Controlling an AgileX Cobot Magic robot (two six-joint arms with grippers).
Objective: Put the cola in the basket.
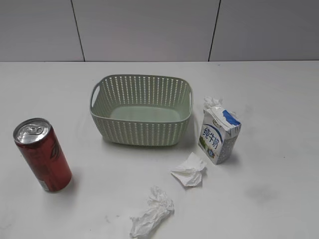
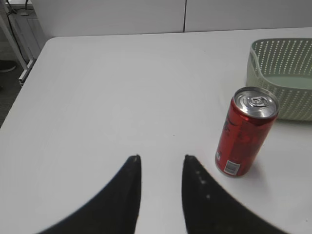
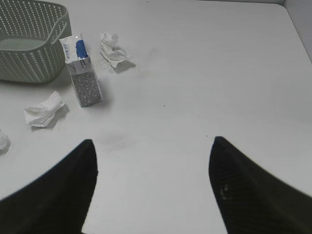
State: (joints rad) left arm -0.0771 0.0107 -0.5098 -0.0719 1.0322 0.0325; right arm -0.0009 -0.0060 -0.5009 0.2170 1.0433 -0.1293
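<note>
The left end effector [image 2: 162, 158] is seen in its wrist view with its two black fingers a little way apart, and nothing is held between them. It is kept above the white surface [image 2: 122, 87]. The cola can [image 2: 245, 131] is stood upright just to the right of it, near but not touched. The silver top and pull tab are seen on the can. Beyond the can, the pale green basket [image 2: 273, 63] is seen at the right edge.

The right end effector [image 3: 153, 141] is opened wide, and nothing is held in it either. It is kept over a bare part of the surface, well apart from everything.

In the exterior view, the can is stood at the front left, well apart from the basket in the middle. Nothing is seen inside the basket. A white-and-blue milk carton [image 1: 218, 135] is stood just beside the basket's right end. Three crumpled tissues [image 1: 190, 171] are scattered near the carton.
</note>
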